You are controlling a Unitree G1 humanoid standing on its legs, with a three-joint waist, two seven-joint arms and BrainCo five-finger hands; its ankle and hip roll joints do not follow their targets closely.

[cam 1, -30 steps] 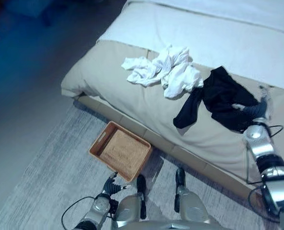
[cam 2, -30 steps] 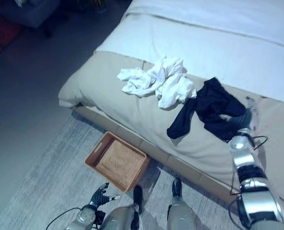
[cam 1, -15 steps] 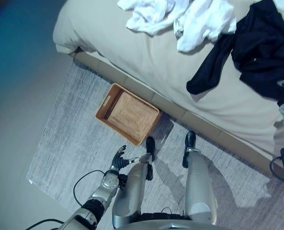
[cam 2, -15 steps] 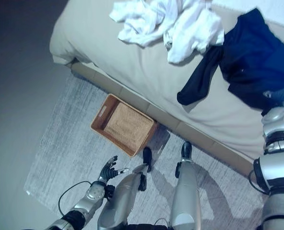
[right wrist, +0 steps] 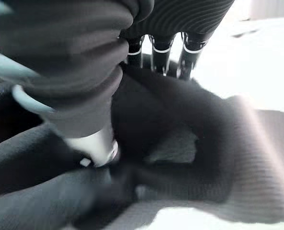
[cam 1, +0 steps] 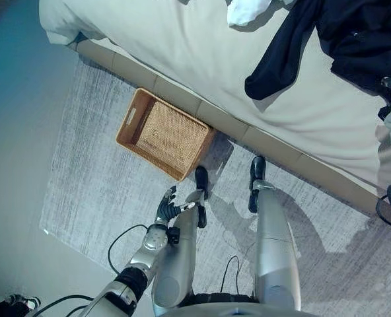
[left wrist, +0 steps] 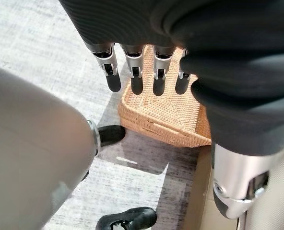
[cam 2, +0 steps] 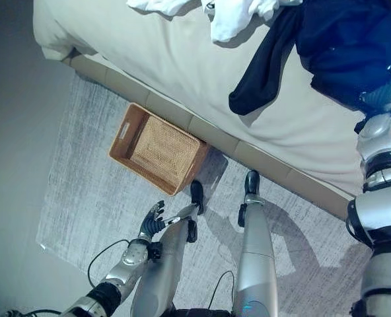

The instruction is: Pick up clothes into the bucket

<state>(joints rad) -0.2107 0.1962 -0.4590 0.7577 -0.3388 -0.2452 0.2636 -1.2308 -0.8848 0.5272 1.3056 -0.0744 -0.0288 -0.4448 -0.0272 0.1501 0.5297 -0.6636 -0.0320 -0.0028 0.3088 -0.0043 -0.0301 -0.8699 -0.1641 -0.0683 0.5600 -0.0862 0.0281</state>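
Grab step: right hand [right wrist: 166, 48] on dark garment [cam 1: 354, 33] on bed [cam 1: 182, 53], grip can't tell. Next: close, carry to basket [cam 1: 162, 134] below bed edge.

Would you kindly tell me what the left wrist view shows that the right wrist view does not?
The left wrist view alone shows the woven basket on the grey rug, past the left hand with straight fingers. The right wrist view alone shows the dark garment on the pale bed under the right hand. Both share a dark ribbed hand cover.
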